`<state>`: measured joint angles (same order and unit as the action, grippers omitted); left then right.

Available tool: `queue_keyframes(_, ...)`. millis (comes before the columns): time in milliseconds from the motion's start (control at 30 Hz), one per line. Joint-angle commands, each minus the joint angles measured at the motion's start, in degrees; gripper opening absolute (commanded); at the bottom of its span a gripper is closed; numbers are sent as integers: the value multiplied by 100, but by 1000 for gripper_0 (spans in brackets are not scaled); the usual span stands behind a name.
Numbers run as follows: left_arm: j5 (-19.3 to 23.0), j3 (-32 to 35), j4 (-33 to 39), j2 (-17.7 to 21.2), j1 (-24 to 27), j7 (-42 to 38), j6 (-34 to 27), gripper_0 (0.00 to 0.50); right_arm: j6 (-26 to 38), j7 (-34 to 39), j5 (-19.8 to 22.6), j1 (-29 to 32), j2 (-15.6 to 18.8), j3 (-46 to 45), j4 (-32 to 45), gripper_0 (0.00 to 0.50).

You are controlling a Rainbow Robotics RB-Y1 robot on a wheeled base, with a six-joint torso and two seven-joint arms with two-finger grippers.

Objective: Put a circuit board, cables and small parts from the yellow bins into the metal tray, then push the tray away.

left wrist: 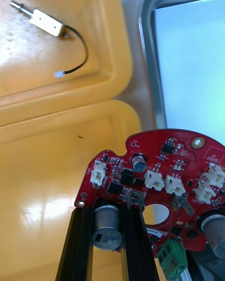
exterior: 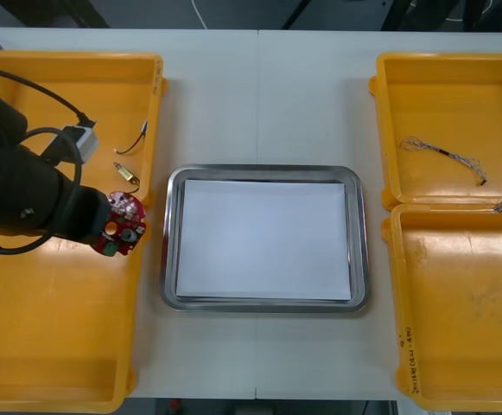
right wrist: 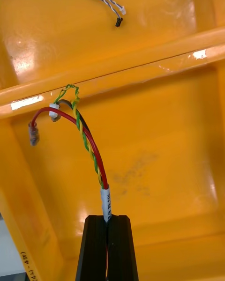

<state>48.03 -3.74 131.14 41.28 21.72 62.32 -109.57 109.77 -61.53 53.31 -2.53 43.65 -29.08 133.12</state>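
While my left gripper (left wrist: 107,218) clamps the board (exterior: 123,225) at the left bin's (exterior: 60,346) rim, just beside the tray (exterior: 171,259), I should carry it level over the tray's middle before releasing. My right gripper (right wrist: 108,225) pinches a cable (right wrist: 89,145) over the right bin (right wrist: 164,168).

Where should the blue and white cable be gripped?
Mid-length, from above, fingers across its run: the blue-white cable lies flat on the far right bin's floor. The right gripper, over the near right bin, holds the red and yellow cable; the left gripper, by the tray, the circuit board.
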Motion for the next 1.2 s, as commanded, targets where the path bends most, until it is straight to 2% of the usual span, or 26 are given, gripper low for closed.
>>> queue_keyframes(33, 40, -689, 184, 232, 605, -1196, -43, 3, 23, -808, 215, 68, 583, -168, 205, 0)
queue_keyframes(233, -22, -1533, 184, 214, 1044, -1767, -30, 3, 23, -1274, 822, 68, 926, -230, 205, 0)
queue_keyframes(333, -101, -1929, 175, 161, 1211, -2013, 67, 4, 23, -1520, 1006, 59, 970, -265, 214, 0)
queue_keyframes(633, -611, -2755, -150, -129, 1378, -2180, 445, 3, 23, -2258, 1121, -29, 970, -186, 302, 0)
queue_keyframes(833, -1033, -3203, -493, -287, 1414, -2250, 884, 4, 23, -2293, 1217, -64, 970, -54, 425, 0)
queue_keyframes(1200, -1639, -3985, -1090, -454, 1431, -2488, 1675, 3, 23, -2293, 1103, -257, 970, 227, 592, 0)
